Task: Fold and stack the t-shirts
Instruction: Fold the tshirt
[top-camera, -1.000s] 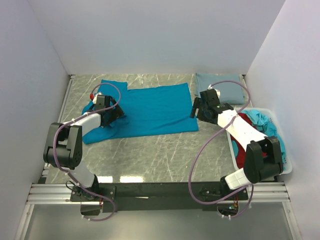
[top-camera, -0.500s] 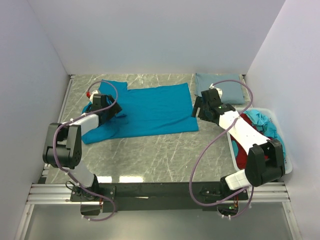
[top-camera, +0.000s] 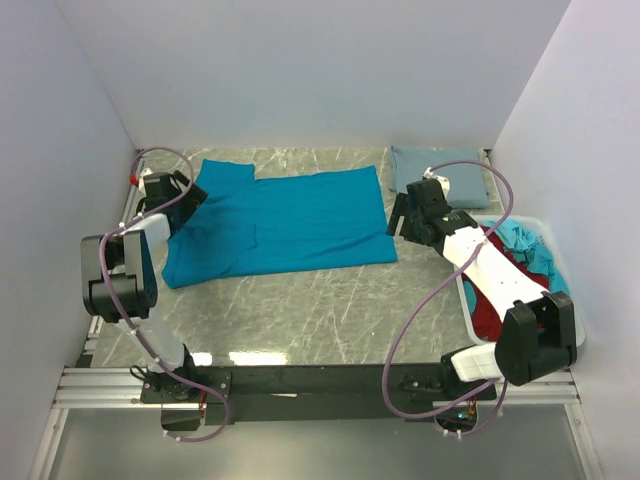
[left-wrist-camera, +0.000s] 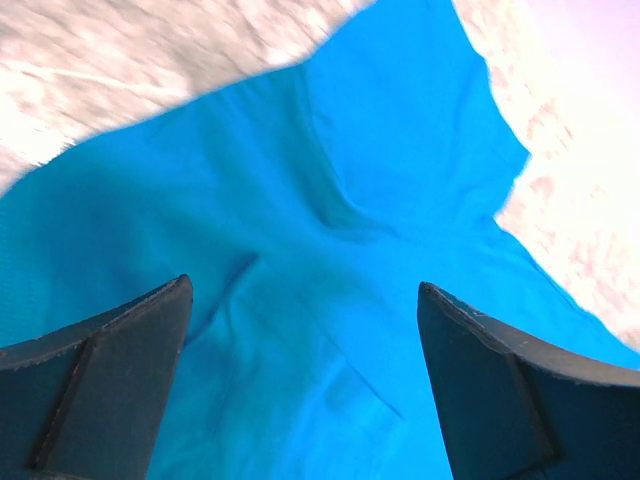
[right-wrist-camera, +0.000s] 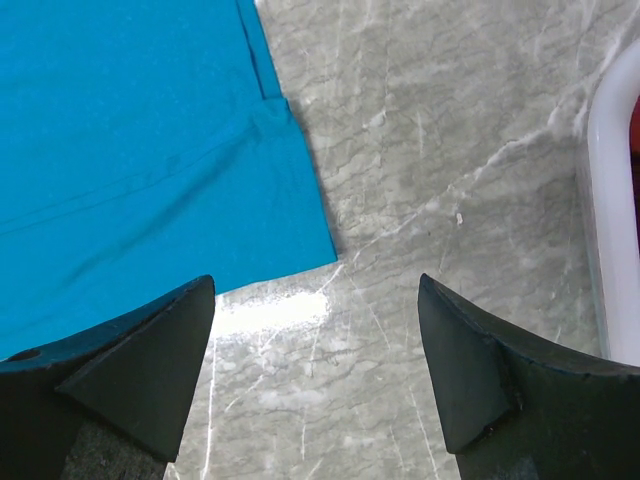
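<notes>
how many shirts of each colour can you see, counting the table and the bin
bright teal-blue cotton t-shirt, spread flat: 1
dusty grey-blue t-shirt, folded at the far right: 1
dark red garment in the white plastic bin: 1
light turquoise garment in the bin: 1
total: 4, though the bin pile may hide more

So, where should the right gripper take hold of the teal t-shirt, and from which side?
Pinch the teal t-shirt at its near hem corner: it lies flat, bare marble beside it, ahead of the open right gripper. Come down from the right.
</notes>
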